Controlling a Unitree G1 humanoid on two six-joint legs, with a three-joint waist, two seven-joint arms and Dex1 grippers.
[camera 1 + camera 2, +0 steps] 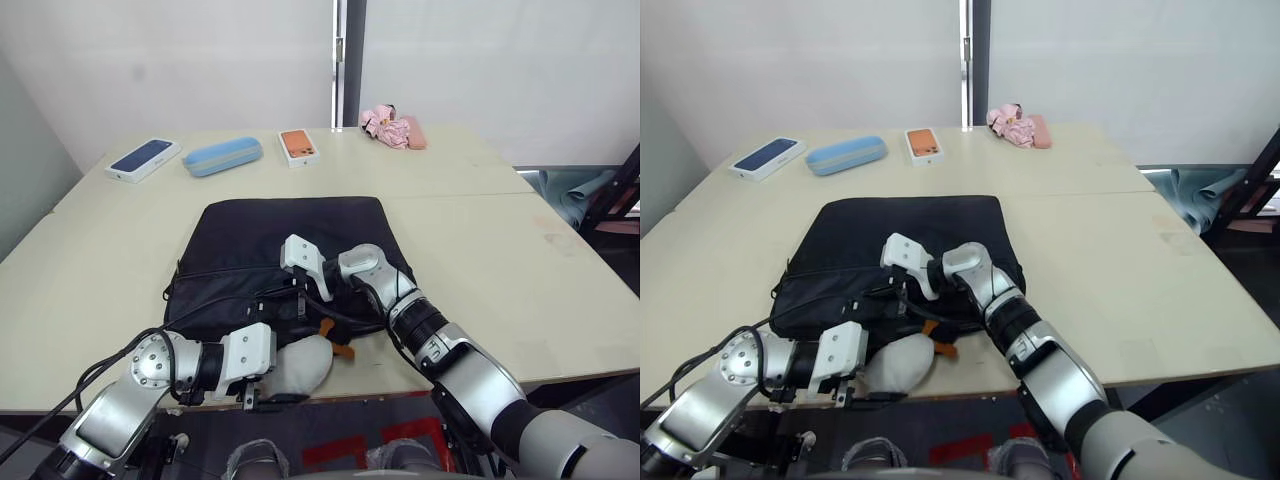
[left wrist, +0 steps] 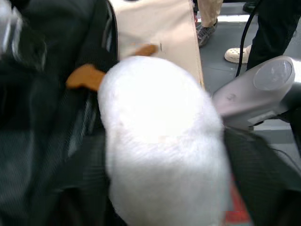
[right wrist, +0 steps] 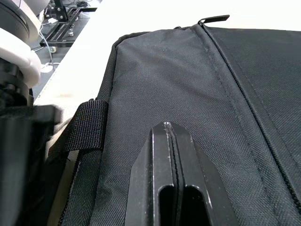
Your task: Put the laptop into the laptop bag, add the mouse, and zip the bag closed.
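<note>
Laptop bag point(image 1: 290, 250) flat mid-table, long axis left-right, near edge toward me. My right gripper point(image 3: 170, 141) rests on its top near that edge, fingers pressed together, empty. My left gripper point(image 1: 262, 395) nearer table edge, beside white plush point(image 1: 300, 365); finger state unclear.
</note>
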